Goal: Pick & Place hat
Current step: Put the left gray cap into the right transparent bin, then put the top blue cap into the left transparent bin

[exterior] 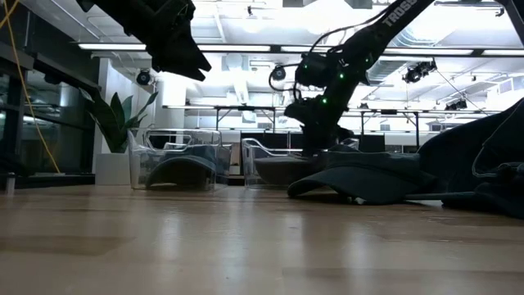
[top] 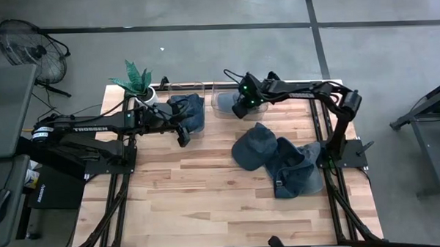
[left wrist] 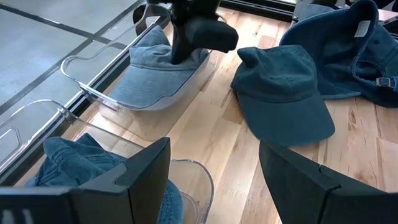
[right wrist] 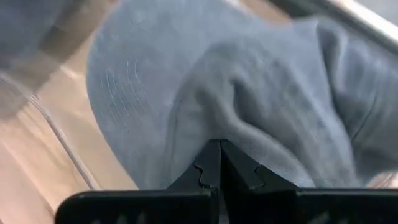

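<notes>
A light blue hat [left wrist: 149, 78] lies in the right clear bin [left wrist: 81, 90] at the table's far edge. My right gripper [right wrist: 219, 149] is shut and comes down on this hat's crown. The left clear bin [top: 186, 88] holds a dark blue hat [left wrist: 68, 162]. My left gripper [left wrist: 214, 155] hovers open over that bin's near side with nothing between its fingers. Another dark blue hat [top: 254, 148] lies brim down on the table, beside a heap of more dark hats [top: 295, 172]. My right gripper meets the crown of the light blue hat [right wrist: 249, 124] with its shut fingertips [right wrist: 211, 165], slanting down from the table's right. The cloth creases around the tips. The hat lies inside the bin, its brim toward the bin's left end.
A potted plant [top: 138, 79] stands at the far left corner beside the bins. A fan [top: 30, 46] stands on the floor beyond the table. Bare wood [top: 208, 204] stretches across the table's near half.
</notes>
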{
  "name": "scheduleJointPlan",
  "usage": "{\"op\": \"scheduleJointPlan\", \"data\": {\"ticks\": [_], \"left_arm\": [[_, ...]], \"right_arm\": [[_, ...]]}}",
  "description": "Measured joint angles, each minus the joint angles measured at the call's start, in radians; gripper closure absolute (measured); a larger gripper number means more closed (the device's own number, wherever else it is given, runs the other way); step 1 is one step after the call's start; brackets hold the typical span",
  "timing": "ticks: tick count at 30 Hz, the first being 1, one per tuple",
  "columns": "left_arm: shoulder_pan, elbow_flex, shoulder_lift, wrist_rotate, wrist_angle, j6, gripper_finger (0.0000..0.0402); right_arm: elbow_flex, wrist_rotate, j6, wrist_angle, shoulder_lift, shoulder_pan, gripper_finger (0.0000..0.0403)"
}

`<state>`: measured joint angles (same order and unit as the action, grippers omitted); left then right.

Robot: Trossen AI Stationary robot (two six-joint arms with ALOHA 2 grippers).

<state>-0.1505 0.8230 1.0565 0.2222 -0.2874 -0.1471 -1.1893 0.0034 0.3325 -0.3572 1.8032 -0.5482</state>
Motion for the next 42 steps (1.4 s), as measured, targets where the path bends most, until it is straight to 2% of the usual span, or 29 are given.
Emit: {"op": "scheduleJointPlan", "data": {"ticks": [12, 20, 28, 42], "left_arm": [[0.0, 0.0, 0.0, -0.003, -0.022, 0.0, 0.0161], [0.0, 0.0, 0.0, -0.005, -0.027, 0.0, 0.0161], [0.0, 0.0, 0.0, -0.005, -0.038, 0.011, 0.0161], [0.0, 0.0, 0.005, -0.005, -0.085, 0.014, 0.0161]], "right_arm": [[0.0, -0.013, -0.074, 0.032, -0.101, 0.046, 0.0402], [0.0, 0.006, -0.143, -0.049, -0.202, 0.126, 0.0402], [0.0, 0.105, -0.146, -0.205, -0.281, 0.297, 0.0402], [0.0, 0.287, 0.072, -0.289, -0.276, 0.67, 0.0402]]}}
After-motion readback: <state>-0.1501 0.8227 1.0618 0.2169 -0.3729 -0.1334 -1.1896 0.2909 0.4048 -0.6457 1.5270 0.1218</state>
